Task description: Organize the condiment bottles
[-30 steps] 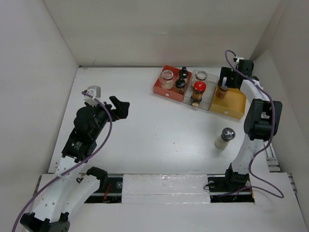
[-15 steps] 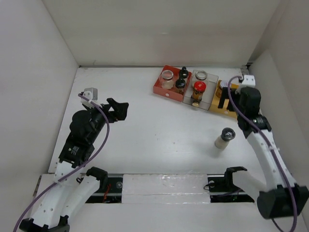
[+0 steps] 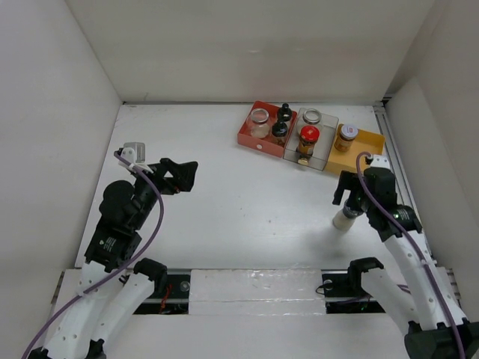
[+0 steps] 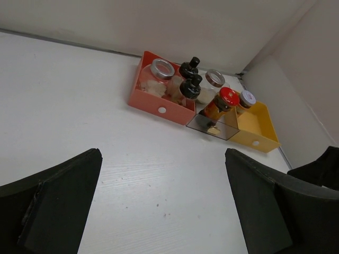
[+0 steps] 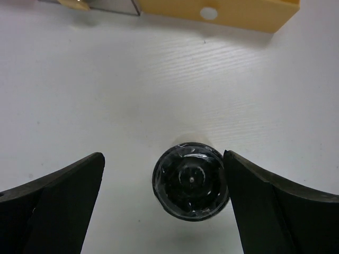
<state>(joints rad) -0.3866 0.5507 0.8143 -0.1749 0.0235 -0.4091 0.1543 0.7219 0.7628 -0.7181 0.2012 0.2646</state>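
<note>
Bright, diffuse light floods the white table (image 3: pixel 239 202); shadows fall soft and short, while close wrist-view fingers (image 5: pixel 53 206) blur darkly.

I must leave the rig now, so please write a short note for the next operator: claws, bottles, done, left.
Left claw: open, empty, away from the trays.
Right claw: open, above the loose bottle, a finger on each side, not gripping.
Done: three bottles in the red tray, two in the clear tray, one in the yellow tray.
Left: grasp the loose bottle and tray it.
</note>
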